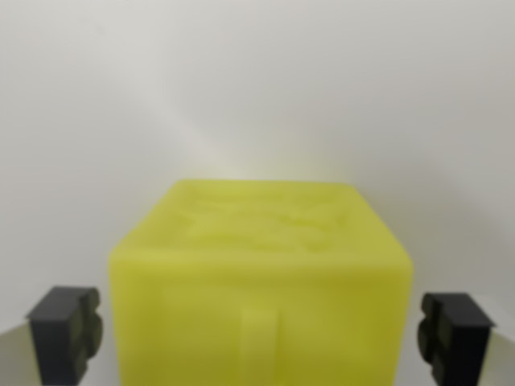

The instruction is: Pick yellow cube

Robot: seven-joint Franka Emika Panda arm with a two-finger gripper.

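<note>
The yellow cube [261,281] sits on the pale table [257,88], squarely between the tool's [261,334] black pads [64,330]; the tool is spread wide, gripping nothing, a gap either side; best close evenly, keeping the cube centred, before lifting.

The yellow cube [261,289] is blurred, its bottom cut off.

nothing here can be read. the top face of the yellow cube [261,281] carries some raised relief, but it is too blurred to tell whether it is letters, a number or only a pattern.
</note>
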